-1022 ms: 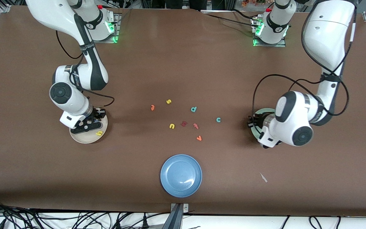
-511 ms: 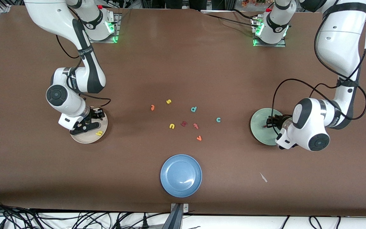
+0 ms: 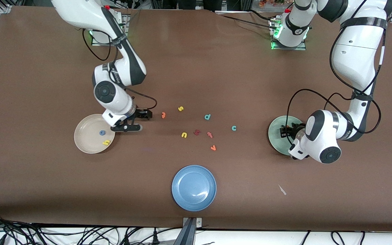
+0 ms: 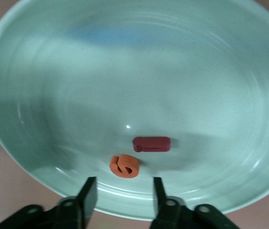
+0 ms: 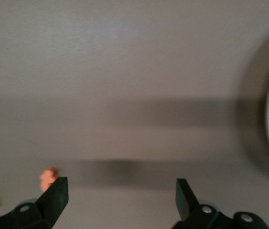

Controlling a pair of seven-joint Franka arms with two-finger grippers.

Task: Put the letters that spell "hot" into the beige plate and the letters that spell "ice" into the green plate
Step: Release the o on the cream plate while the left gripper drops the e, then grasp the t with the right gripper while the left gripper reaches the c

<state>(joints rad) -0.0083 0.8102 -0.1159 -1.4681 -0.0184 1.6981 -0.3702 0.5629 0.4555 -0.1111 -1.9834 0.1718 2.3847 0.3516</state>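
Note:
The beige plate [image 3: 86, 137] holds the blue "o" [image 3: 102, 132] and the yellow "h" [image 3: 106, 142]. My right gripper [image 3: 137, 121] [image 5: 121, 191] is open and empty, low over bare table between that plate and the orange "t" [image 3: 163, 115] [image 5: 48, 177]. My left gripper [image 3: 285, 132] [image 4: 124, 193] hangs open and empty over the green plate [image 3: 277, 144] [image 4: 39, 95]. The dark red "i" [image 4: 151, 143] and the orange "e" [image 4: 124, 166] lie in that plate, hidden by the arm in the front view. The teal "c" [image 3: 233, 128] lies on the table.
Mid-table lie a yellow "s" [image 3: 180, 109], teal "d" [image 3: 207, 117], yellow "n" [image 3: 184, 135], a dark red letter [image 3: 197, 132], a pinkish-red letter [image 3: 210, 134] and an orange "v" [image 3: 213, 147]. A blue plate [image 3: 194, 187] sits near the front edge.
My right gripper opened, left the blue "o" in the beige plate and swung toward the middle letters. My left gripper shifted over the green plate and opened.

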